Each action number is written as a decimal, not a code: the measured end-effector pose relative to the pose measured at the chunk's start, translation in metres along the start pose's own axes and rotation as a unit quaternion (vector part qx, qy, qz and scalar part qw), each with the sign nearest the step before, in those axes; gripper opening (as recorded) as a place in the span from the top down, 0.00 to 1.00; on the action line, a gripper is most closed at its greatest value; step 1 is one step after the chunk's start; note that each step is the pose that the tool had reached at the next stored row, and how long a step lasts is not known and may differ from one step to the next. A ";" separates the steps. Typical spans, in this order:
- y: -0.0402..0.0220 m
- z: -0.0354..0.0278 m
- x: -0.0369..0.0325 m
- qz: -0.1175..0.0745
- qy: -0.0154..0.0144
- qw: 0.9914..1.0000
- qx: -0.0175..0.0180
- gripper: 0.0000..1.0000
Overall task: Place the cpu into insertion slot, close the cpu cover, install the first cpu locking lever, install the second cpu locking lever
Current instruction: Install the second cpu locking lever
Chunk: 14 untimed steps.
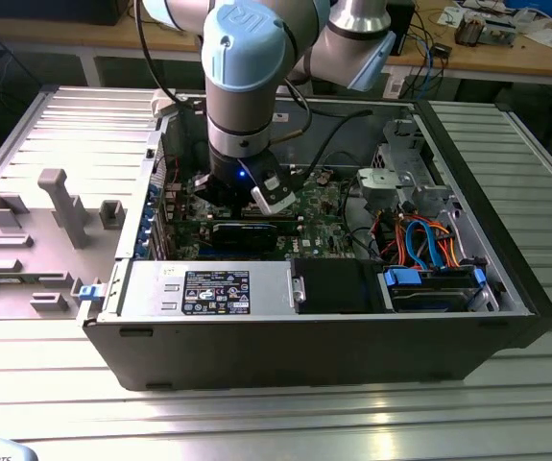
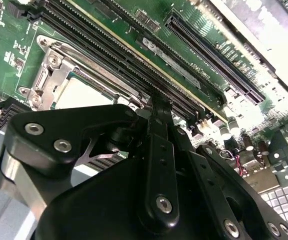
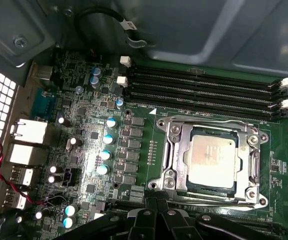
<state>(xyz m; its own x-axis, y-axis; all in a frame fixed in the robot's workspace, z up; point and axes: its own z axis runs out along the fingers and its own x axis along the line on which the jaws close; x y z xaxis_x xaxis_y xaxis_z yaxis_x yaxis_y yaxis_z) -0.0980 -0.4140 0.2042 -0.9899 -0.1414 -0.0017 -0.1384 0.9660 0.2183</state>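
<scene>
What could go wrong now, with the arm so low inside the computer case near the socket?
The gripper sits right against the memory slots beside the cpu cover; a small sideways slip could scrape them. The cpu lies in the frame's window, so pressing off-centre might shift it or bend the socket.

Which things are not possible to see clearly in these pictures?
- Gripper fingertips: in the second wrist view the gripper's own black body hides them.
- Cpu: in the second wrist view the gripper covers part of it.
- Insertion slot: in the exterior view the arm hides it.
- Locking levers: too thin to tell whether latched.
</scene>
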 end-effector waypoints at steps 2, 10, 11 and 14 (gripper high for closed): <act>-0.0001 0.0009 0.0001 0.000 -0.001 1.000 -0.005 0.89; -0.0006 0.0037 0.0004 0.000 -0.002 1.000 -0.013 0.89; -0.0007 0.0042 0.0006 -0.001 -0.002 1.000 -0.014 0.89; -0.0009 0.0072 0.0030 0.000 -0.002 1.000 -0.014 0.89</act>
<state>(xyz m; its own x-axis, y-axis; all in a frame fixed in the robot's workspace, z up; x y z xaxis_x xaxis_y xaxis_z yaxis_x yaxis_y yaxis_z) -0.1011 -0.4137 0.1970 -0.9900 -0.1413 -0.0055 -0.1383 0.9594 0.2460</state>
